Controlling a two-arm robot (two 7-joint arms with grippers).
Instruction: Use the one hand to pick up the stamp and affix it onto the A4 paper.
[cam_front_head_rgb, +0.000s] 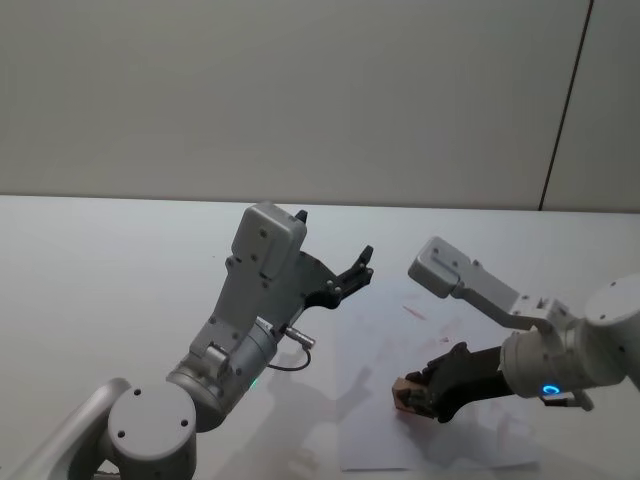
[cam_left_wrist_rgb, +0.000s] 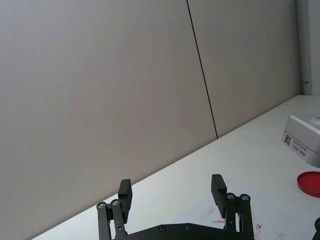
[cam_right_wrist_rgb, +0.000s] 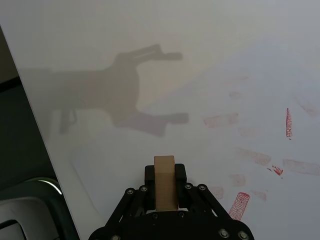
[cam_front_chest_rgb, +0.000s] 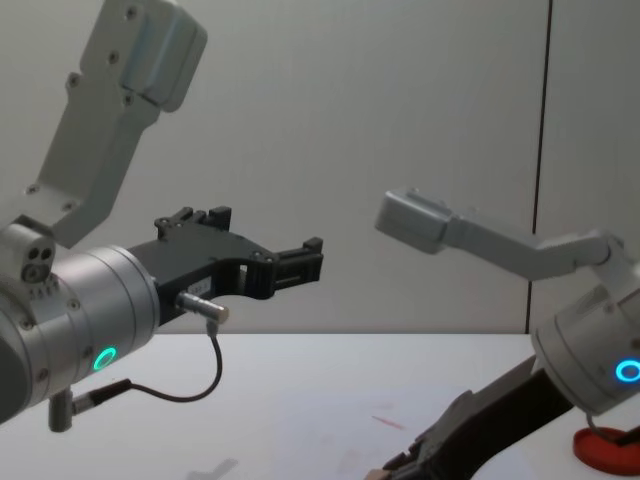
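On the white counter (cam_front_head_rgb: 120, 260) lies the thin white A4 paper (cam_front_head_rgb: 440, 445) with faint red marks. The black left tool (cam_front_head_rgb: 350, 272) hangs high, its fingers wide apart. The black two-fingered right tool (cam_front_head_rgb: 415, 396) clamps the small light-brown wooden stamp (cam_front_head_rgb: 404, 392) low over the paper. The long axis of the stamp follows the fingers, its free end toward the robot's left.

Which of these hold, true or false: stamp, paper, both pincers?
1. The right pincer is shut on the stamp. True.
2. The left pincer is shut. False: it is open, raised above the table, holding nothing.
3. The paper carries red marks. True.
4. The stamp rests on the ink pad. False: the right pincer holds it at the paper, and the ink pad lies apart from it.
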